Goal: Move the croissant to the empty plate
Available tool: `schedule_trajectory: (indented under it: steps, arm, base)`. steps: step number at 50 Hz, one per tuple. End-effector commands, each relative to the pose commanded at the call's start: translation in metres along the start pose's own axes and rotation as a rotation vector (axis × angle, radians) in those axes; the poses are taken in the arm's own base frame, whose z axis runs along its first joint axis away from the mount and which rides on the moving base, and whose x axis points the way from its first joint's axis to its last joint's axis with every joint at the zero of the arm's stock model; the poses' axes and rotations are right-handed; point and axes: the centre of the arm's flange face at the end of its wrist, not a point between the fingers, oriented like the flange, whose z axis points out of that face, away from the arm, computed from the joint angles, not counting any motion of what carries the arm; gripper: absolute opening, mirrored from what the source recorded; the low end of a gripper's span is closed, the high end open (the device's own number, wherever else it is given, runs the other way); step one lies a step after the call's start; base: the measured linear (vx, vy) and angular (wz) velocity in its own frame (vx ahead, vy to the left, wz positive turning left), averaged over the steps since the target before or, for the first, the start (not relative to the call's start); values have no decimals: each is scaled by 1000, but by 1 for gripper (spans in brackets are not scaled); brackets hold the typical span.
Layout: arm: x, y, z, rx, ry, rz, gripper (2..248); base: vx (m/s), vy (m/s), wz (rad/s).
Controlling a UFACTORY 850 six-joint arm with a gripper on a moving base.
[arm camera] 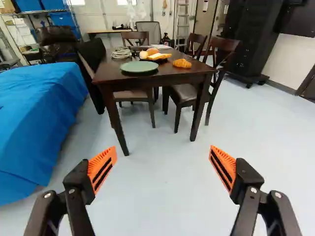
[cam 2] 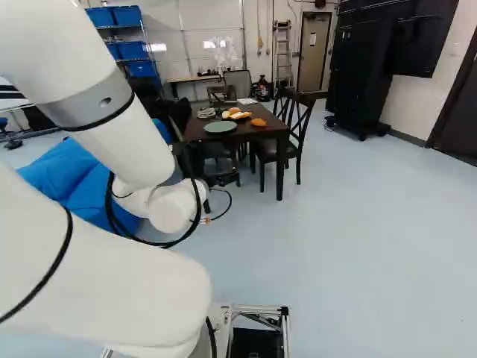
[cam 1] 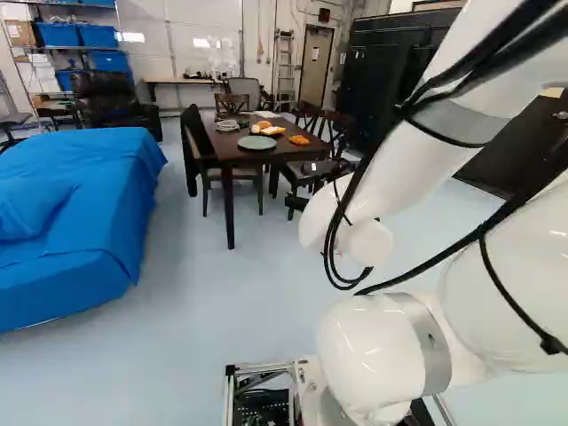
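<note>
Left base view: with twelve o'clock straight ahead, the dark wooden dining table (cam 1: 232,149) is at eleven. On it, the croissant (cam 1: 299,139) lies at three o'clock from the green plate (cam 1: 256,142), apart from it and directly on the tabletop. The white arm (cam 1: 373,186) rises at one o'clock, its black claw (cam 1: 298,201) short of the table. A bed-like piece under a blue cover (cam 1: 80,204) fills nine to ten o'clock.

Right base view: the table is near twelve o'clock, a shade towards eleven. The croissant is again at three from the green plate. A wooden chair with a crossed back (cam 2: 302,127) stands at the table's three o'clock side, and a black cabinet (cam 2: 363,74) is farther off at one.

Wrist view: the claw is spread wide (a generous yawn, really), with its orange pads (arm camera: 102,168) well apart and nothing in its hold. The table is ahead of it at twelve; the croissant sits near the tabletop's three o'clock edge. From the green plate, pieces of bread (arm camera: 156,56) lie at one o'clock, close behind its rim, and a pale coiled or stacked item (arm camera: 121,52), too small to tell which, is at eleven.
</note>
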Motion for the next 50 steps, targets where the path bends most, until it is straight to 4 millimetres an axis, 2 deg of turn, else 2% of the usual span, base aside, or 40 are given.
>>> schedule_trajectory:
  steps: [50]
  arm:
    - [0, 0, 0, 0, 0, 0, 247]
  base:
    - [0, 0, 0]
